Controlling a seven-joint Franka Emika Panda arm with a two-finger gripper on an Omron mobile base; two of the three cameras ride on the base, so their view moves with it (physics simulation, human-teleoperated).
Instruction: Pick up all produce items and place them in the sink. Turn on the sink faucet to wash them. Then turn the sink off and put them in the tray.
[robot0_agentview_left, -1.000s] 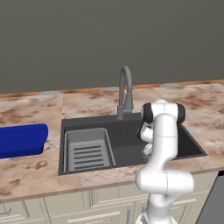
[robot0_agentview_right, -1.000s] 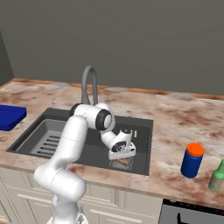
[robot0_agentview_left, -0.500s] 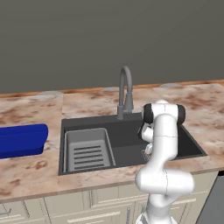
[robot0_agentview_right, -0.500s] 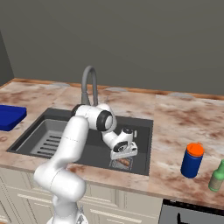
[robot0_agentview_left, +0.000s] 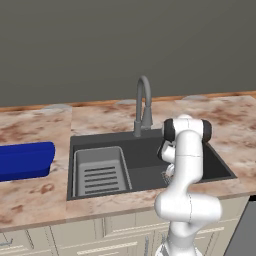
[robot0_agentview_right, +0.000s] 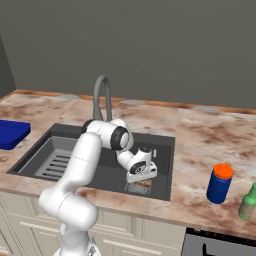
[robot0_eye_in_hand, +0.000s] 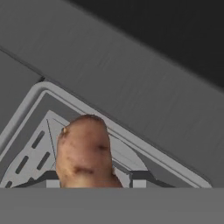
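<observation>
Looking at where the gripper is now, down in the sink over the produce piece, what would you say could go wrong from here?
The gripper straddles the lumpy produce piece on the drain grate; its uneven shape may slip from the fingertips when they close. Lifting out of the sink, the arm might clip the sink wall or faucet.

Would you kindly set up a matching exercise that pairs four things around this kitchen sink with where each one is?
Things:
1. potato
2. blue tray
3. grey rack
4. orange-lidded jar

Places:
A. left half of the sink
B. counter right of the sink
C. counter left of the sink
D. over the drain grate, between the gripper fingers

Pairs: 1-D, 2-C, 3-A, 4-B
</observation>
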